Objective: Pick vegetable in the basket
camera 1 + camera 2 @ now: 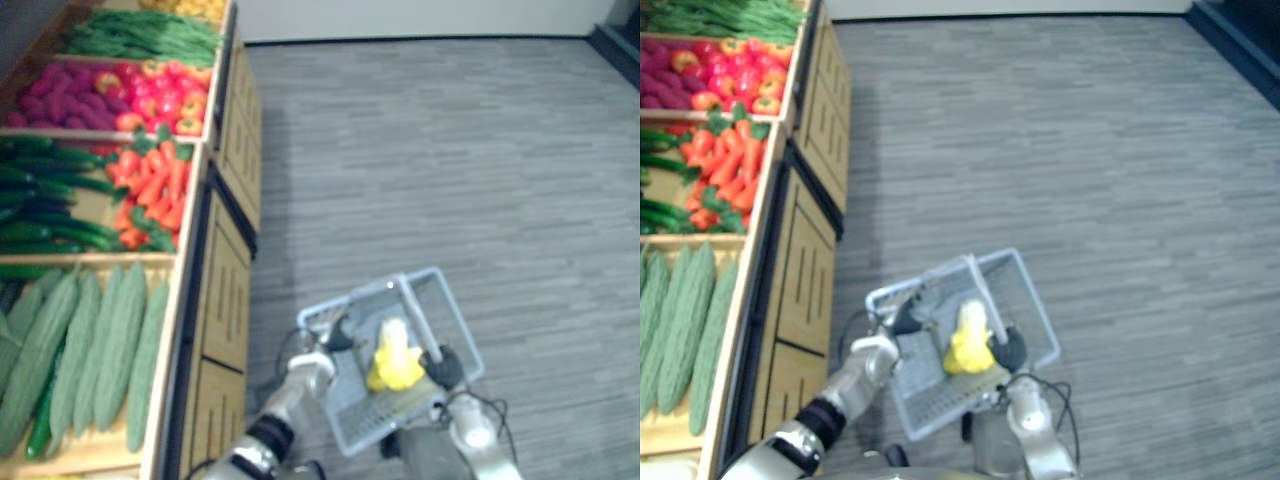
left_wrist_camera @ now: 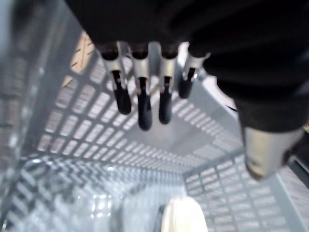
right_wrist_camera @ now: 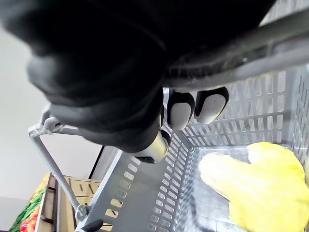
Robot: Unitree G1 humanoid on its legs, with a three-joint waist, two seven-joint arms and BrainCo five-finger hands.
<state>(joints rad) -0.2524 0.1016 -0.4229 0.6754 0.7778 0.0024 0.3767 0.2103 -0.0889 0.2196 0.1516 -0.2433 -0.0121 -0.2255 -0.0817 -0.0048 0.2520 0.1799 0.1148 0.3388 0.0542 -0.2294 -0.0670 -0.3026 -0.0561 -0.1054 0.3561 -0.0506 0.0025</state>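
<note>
Basket [image 1: 459, 320] sits lower centre of frame, on the floor side of the produce stand [image 1: 225, 290]. The yellow leafy veg [image 1: 395, 362] (prob. a cabbage type, can't be sure) is already inside it, lying on the basket floor.

R hand [image 1: 442, 367] is at the near end of the handle [image 1: 418, 318]. R wrist view shows its fingers [image 3: 181, 113] curled under & round the bar, so it's carrying the basket.

L hand [image 1: 337, 335] is at the basket's left rim. L wrist view shows its fingers [image 2: 140, 104] straight, side by side w/ small gaps, pointing down into the basket and holding nothing.

Key relation: the veg lies just right of the L fingers in frame, betw. the two hands, not touching either. Its long axis runs up-down in frame, roughly along the handle, pale end toward the top.

Judgement: drop looks done for this item. Any further pick falls to the L hand, since it's free and nearer the stand. Carrots [image 1: 150, 195] and long pale-green gourds [image 1: 90, 350] lie well left of it, so it must clear the rim first.
</note>
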